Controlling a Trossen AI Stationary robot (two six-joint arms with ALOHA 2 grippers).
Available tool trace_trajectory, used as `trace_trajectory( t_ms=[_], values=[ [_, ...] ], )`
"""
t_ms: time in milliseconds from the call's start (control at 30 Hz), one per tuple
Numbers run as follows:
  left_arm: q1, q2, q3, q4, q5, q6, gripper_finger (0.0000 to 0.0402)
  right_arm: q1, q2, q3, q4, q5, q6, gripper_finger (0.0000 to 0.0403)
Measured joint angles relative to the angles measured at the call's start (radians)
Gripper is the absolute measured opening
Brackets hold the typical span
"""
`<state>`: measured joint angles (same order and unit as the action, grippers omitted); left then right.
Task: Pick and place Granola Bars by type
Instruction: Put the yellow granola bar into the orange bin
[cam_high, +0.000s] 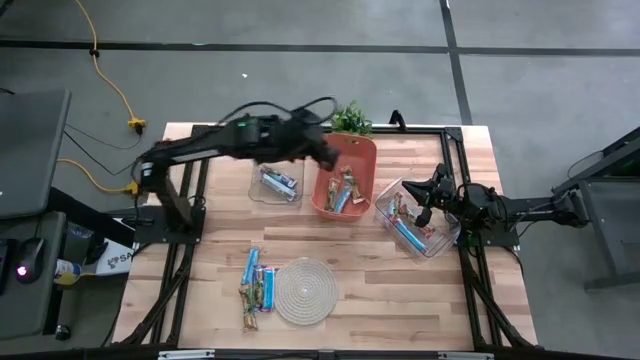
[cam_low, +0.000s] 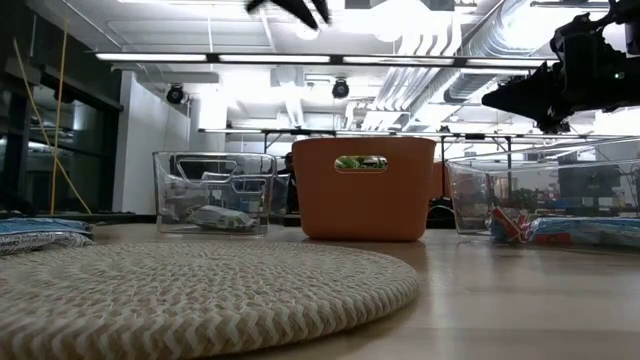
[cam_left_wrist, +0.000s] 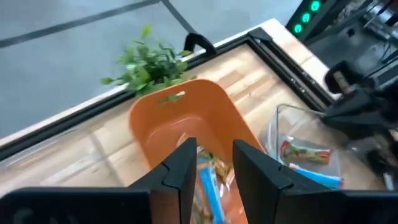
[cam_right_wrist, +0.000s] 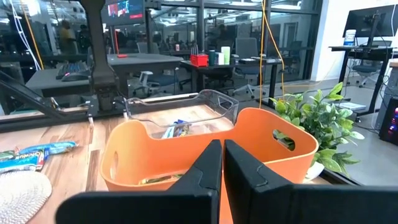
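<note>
Three bins in a row across the desk (cam_high: 480, 290), basket (cam_high: 345, 178) between left bin (cam_high: 276, 182) and right bin (cam_high: 415, 217), bars in each, plant (cam_high: 351, 119) behind basket, woven mat (cam_high: 304, 290) near, loose bars (cam_high: 256, 287) left of mat

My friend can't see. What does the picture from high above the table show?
The left gripper hangs over an orange bin of granola bars. Clear bins sit either side; the right gripper is over one. More bars lie beside a round woven mat.
</note>
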<state>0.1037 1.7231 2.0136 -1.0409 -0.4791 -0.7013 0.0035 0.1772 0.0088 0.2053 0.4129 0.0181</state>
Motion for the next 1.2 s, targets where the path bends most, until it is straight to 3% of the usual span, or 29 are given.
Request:
trace_trajectory(
  t_ms=[200,333,533,667,867,1033,1200],
  values=[
    [-0.145,-0.149,0.0,-0.287,-0.131,-0.202,0.0101,0.0,0.0,0.0,-0.001,0.0,0.0,0.0],
    [-0.28,-0.206,-0.001,-0.539,-0.245,-0.478,0.0101,0.0,0.0,0.0,-0.002,0.0,0.0,0.0],
    [-0.439,-0.285,-0.126,-0.511,-0.284,-0.714,0.0101,0.0,0.0,0.0,-0.003,0.0,0.0,0.0],
    [-0.527,-0.28,-0.247,-0.515,-0.245,-0.887,0.0101,0.0,0.0,0.0,-0.004,0.0,0.0,0.0],
    [-0.625,-0.26,-0.477,-0.498,-0.054,-1.18,0.0101,0.0,0.0,0.0,-0.007,0.0,0.0,0.0],
    [-0.696,-0.265,-0.668,-0.333,0.013,-1.379,0.0101,0.0,0.0,0.0,-0.006,0.0,0.0,0.0],
    [-0.707,-0.264,-0.809,-0.124,0.125,-1.394,0.0101,0.0,0.0,0.0,-0.006,0.0,0.0,0.0]
  ],
)
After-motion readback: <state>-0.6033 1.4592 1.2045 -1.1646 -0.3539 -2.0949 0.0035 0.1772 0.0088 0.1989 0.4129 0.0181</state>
